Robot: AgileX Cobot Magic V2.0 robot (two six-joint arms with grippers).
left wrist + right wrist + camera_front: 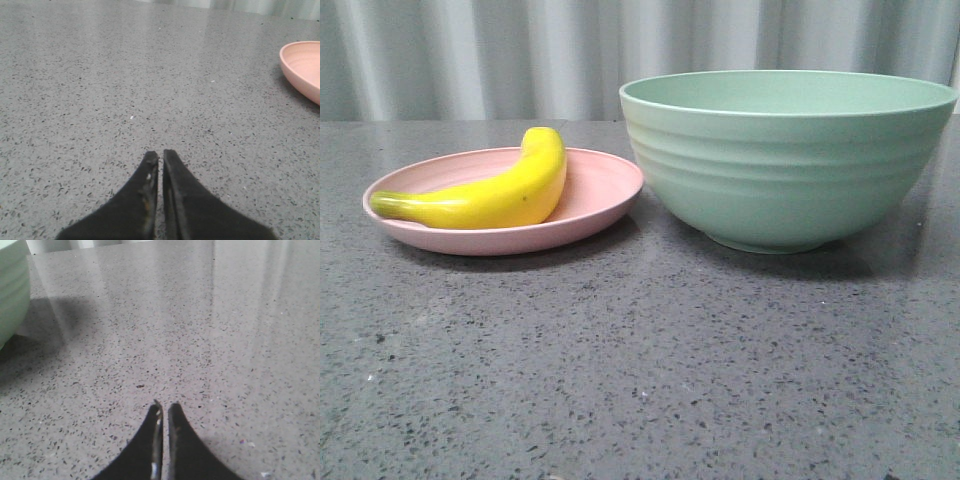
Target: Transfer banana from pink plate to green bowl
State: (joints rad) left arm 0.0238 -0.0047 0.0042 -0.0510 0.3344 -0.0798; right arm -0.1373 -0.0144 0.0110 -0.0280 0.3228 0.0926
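Note:
The yellow banana (490, 190) lies on the pink plate (605, 195) at the left of the front view, its greenish stem end toward the left. The green bowl (785, 160) stands just right of the plate. Neither arm shows in the front view. In the left wrist view my left gripper (160, 154) is shut and empty over bare table, with the plate's rim (302, 70) at the frame's right edge. In the right wrist view my right gripper (165, 405) is shut and empty over bare table, with the bowl's side (12, 290) at the frame's left edge.
The grey speckled tabletop (640, 370) stretches in front of the plate and bowl. A pale corrugated wall (520, 50) runs behind the table.

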